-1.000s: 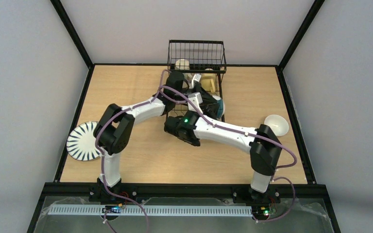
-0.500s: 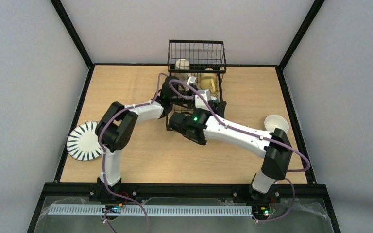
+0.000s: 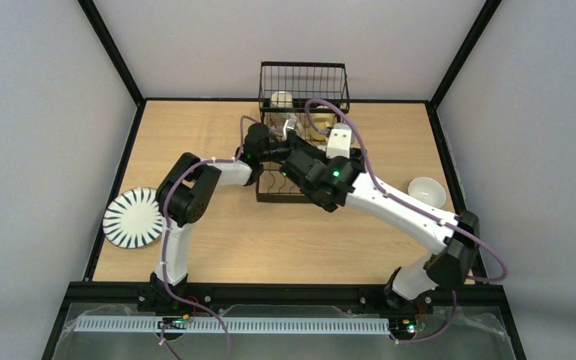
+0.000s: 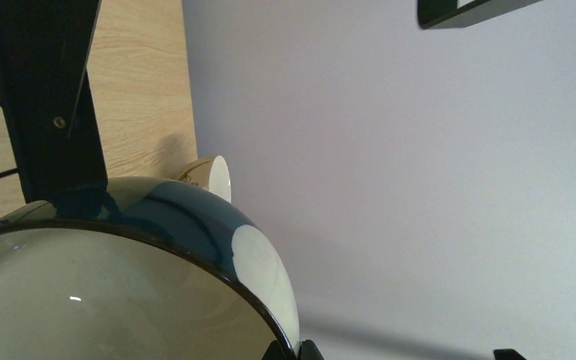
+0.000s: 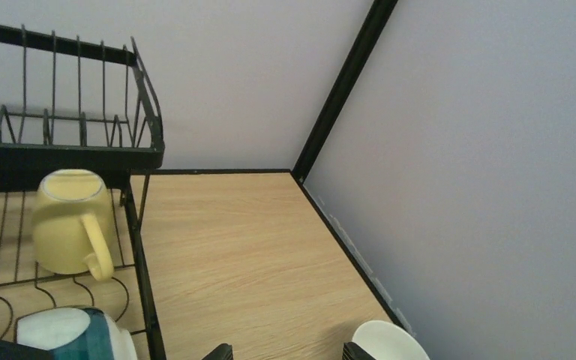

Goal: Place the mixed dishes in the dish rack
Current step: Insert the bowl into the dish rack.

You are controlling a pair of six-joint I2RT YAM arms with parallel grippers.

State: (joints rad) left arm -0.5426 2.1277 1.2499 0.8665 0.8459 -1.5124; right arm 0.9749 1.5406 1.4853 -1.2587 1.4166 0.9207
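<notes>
— Down and to the left of the right claw (image 5: 289, 351), the blue bowl (image 5: 75, 330) is over the low wires of the dish rack (image 5: 139, 157), near the yellow mug (image 5: 64, 225).
— Did that claw let go?
— Yes. A moment ago it was down by the bowl. Now it is wide open, holds nothing, and has pulled up and away.
— And the left claw (image 4: 294, 351)?
— Closed tight. It looks pinched on the bowl's rim, so I think that bowl is nearly done. The cream bowl (image 5: 386, 341) waits on the surface (image 5: 232, 247), just right of the right claw.
</notes>
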